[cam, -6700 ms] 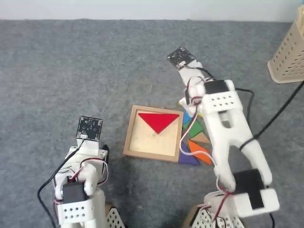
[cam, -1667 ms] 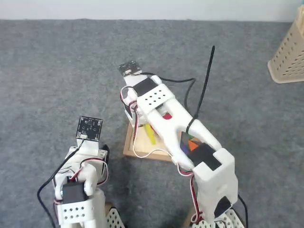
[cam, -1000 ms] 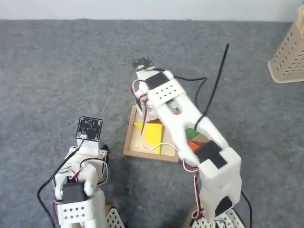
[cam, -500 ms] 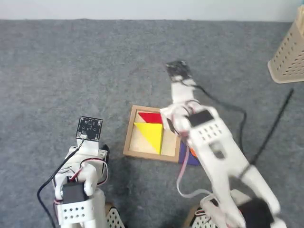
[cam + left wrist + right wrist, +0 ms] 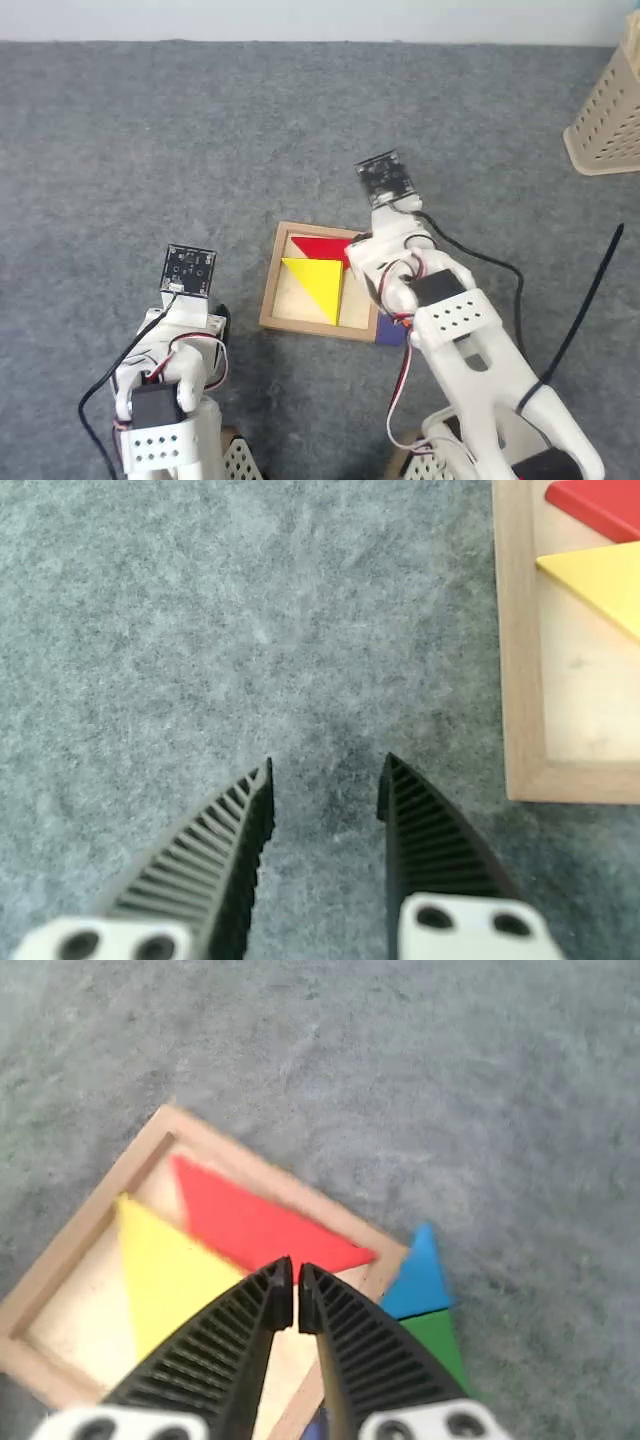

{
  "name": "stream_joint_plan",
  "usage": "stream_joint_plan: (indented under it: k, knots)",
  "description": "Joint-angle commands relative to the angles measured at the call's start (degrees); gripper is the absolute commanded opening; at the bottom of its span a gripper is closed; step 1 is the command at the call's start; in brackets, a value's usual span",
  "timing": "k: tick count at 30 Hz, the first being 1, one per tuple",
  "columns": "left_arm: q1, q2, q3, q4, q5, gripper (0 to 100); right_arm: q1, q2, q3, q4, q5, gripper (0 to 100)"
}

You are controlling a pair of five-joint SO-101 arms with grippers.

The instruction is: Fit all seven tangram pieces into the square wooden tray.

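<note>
on the grey surface, the tray sits mid-frame in the high view, holding a yellow triangle partly on top of a red triangle. the right fingers are closed on nothing at its right edge. the left fingers are parted at lower left.

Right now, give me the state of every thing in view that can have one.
Square wooden tray: partly filled, two pieces in.
Red triangle piece: flat in the tray.
Yellow triangle piece: in the tray, partly on top of the red one.
Blue piece: outside the tray, on the grey carpet.
Green piece: outside the tray, beside the blue one.
Left gripper: open, empty.
Right gripper: shut, empty, over the tray.
</note>
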State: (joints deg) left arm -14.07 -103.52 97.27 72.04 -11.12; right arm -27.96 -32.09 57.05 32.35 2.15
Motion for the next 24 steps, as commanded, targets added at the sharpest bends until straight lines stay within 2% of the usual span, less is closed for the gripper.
stream_joint_plan:
  k: [1,15,24]
  knots:
    - [0.1,-1.1,-0.7,0.4,-0.1,17,-3.8,-3.3,-0.2,0.9,2.4,0.6]
    - [0.1,-1.1,-0.7,0.4,-0.1,17,-1.5,-2.2,0.0,0.4,2.3,0.6]
    - [0.1,-1.1,-0.7,0.4,-0.1,17,-3.1,16.6,-8.2,1.0,2.5,0.6]
